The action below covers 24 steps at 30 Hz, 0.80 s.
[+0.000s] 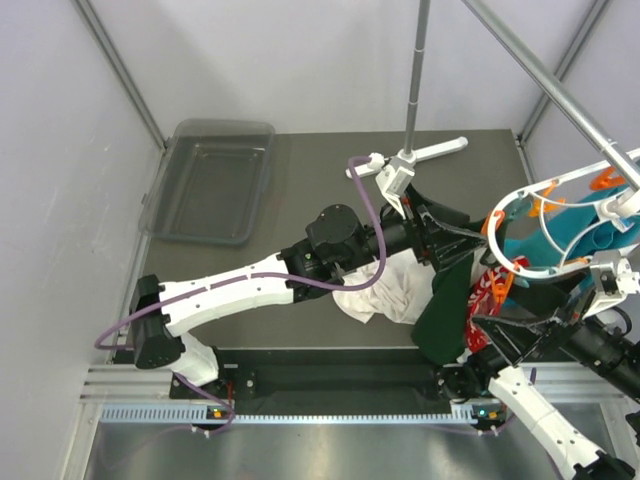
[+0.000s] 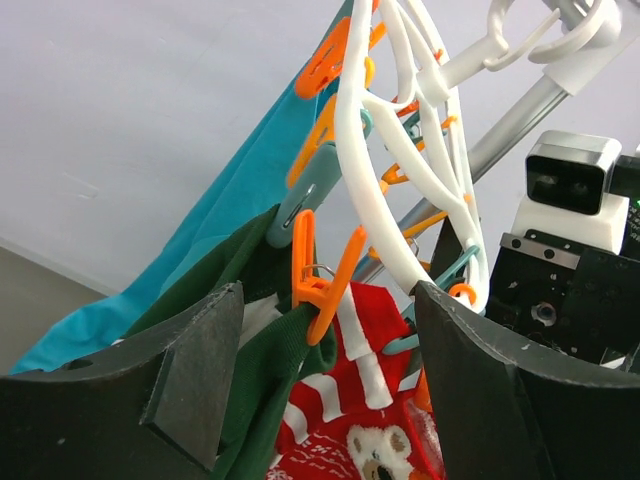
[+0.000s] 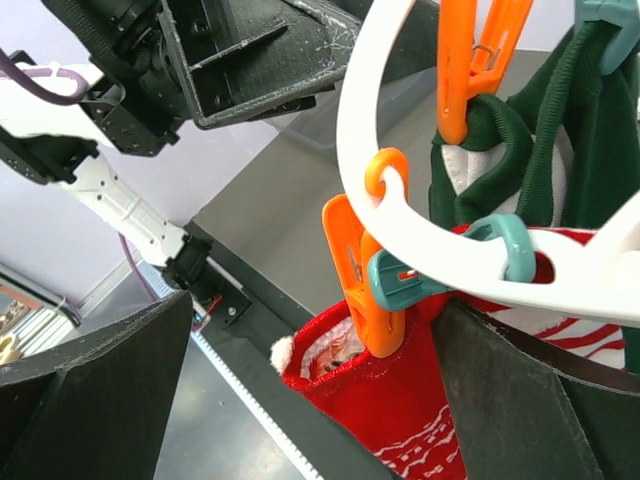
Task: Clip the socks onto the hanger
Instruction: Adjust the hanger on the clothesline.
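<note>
1. Left end effector (image 2: 328,300): wide, empty.
2. Right end effector (image 3: 318,320): wide, empty.
3. Socks (image 3: 390,410): judged soft, light, limp; best taken at the cuff; hanging under the hanger (image 3: 355,130), framed between each end effector's open jaws.

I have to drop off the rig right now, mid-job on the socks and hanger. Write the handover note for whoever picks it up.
Left gripper: open, empty, raised beside the hanger ring.
Right gripper: open, empty, just below the ring.
The hanger also carries a dark green cloth and a teal cloth.
Done: the red sock hangs by its open edge from an orange clip.
Unclear: the striped sock hangs under the ring, but its clip is hidden.
Left: check that sock, clip it if it is loose, then back both arms away.
</note>
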Available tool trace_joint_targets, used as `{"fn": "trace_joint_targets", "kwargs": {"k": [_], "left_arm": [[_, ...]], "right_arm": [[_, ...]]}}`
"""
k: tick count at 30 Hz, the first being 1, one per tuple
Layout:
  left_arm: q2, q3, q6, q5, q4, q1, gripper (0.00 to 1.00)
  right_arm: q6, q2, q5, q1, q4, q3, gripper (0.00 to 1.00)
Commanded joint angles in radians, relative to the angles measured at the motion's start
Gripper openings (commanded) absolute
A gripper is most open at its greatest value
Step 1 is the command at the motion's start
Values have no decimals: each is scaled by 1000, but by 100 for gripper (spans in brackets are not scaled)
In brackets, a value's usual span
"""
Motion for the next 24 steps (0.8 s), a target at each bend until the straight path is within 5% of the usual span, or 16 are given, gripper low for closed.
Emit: {"fn": "trace_joint_targets", "kwargs": {"k": [1, 9, 14, 24], "left_arm": [[22, 64, -52, 51, 122, -7, 74], [82, 142, -87, 140, 157, -8, 75], [151, 219, -131, 189, 166, -8, 73], [87, 217, 65, -28, 37, -93, 69]], "right_arm": [[53, 20, -75, 7, -208, -18, 100], [46, 69, 27, 7, -230, -4, 100], [84, 51, -132, 7, -15, 54, 100], [229, 89, -132, 58, 108, 154, 100]]}}
